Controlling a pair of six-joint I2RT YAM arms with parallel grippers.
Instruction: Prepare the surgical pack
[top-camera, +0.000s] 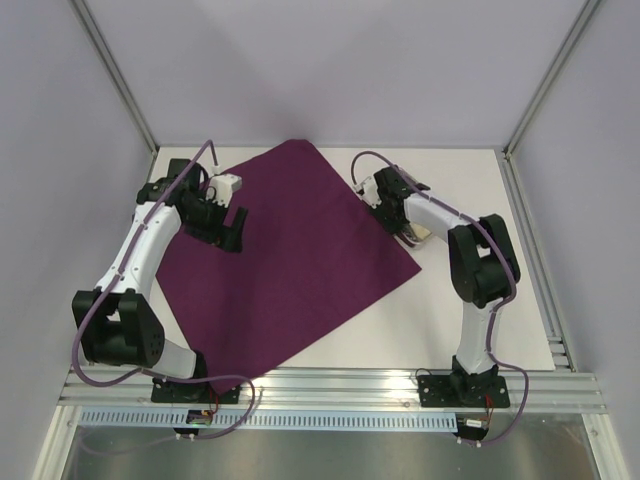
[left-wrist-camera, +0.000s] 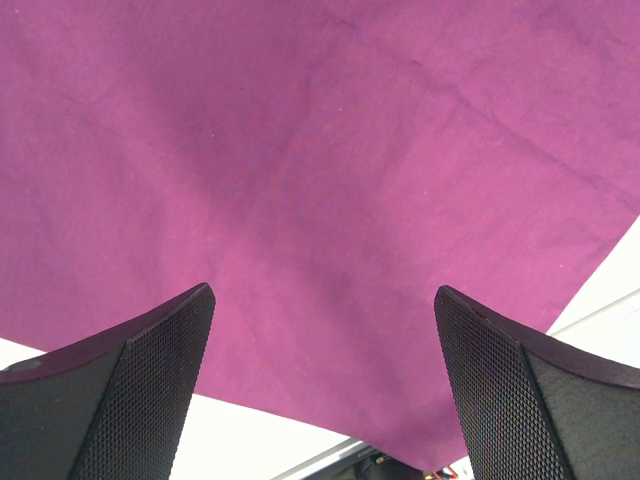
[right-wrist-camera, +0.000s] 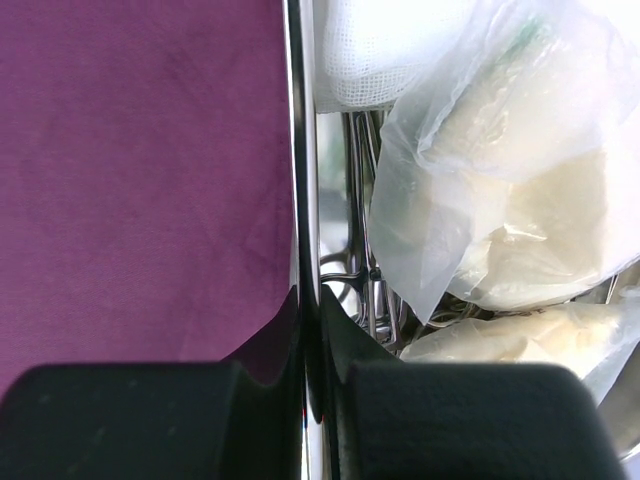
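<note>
The dark-purple cloth (top-camera: 285, 250) lies spread flat as a diamond on the table; it also fills the left wrist view (left-wrist-camera: 320, 170) and the left of the right wrist view (right-wrist-camera: 140, 170). My left gripper (top-camera: 222, 228) is open and empty above the cloth's left part. My right gripper (top-camera: 403, 228) is shut on the rim of the steel tray (right-wrist-camera: 302, 150) at the cloth's right edge. Inside the tray lie steel forceps (right-wrist-camera: 368, 270), white gauze (right-wrist-camera: 375, 50) and tan packets (right-wrist-camera: 520, 220) in clear wrap. In the top view the arm mostly hides the tray.
The white table (top-camera: 470, 320) is bounded by a metal frame rail (top-camera: 330, 385) at the near edge and upright posts (top-camera: 115, 80) at the back corners. Grey walls surround the table.
</note>
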